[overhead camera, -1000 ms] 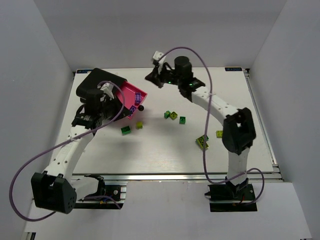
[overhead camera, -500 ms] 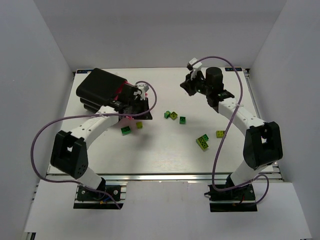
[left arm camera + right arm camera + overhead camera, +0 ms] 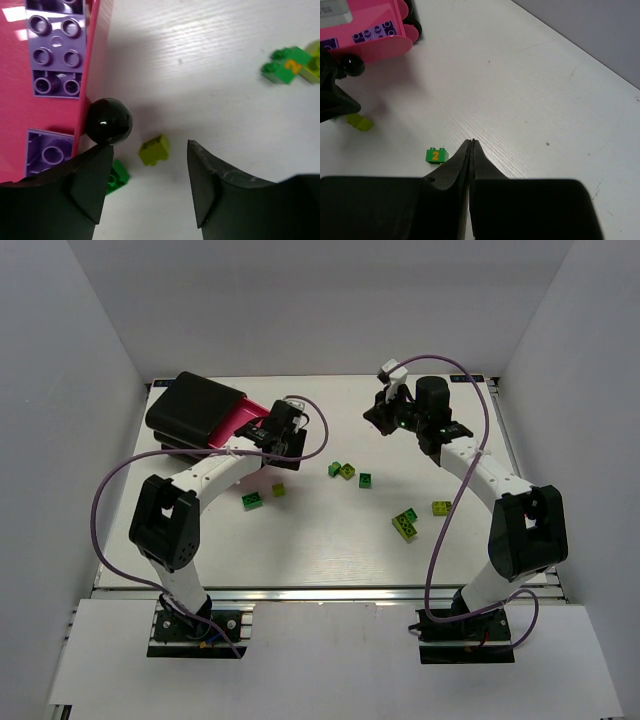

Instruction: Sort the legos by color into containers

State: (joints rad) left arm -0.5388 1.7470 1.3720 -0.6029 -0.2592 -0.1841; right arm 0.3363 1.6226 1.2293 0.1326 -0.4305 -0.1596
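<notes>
While the left tool point(image 3: 148, 150) gapes empty beside the black knob point(image 3: 109, 121) of the upper-left pink drawer point(image 3: 12, 107) holding purple legos point(image 3: 56, 50), green legos point(image 3: 347, 471) dot the worktop point(image 3: 330, 550); the right tool point(image 3: 471, 143) is shut, empty.

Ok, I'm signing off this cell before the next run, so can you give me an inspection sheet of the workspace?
Surface: white table, no spills seen.
Job's things: pink drawer pulled out of black cabinet, purple bricks inside; several green and yellow-green bricks loose on the table.
Clutter: nothing seen.
Grippers: left claw open beside the drawer's black knob; right claw shut, empty, above the table.
Cables: left purple cable and right purple cable loop off the arms.
Surroundings: white walls on three sides.
</notes>
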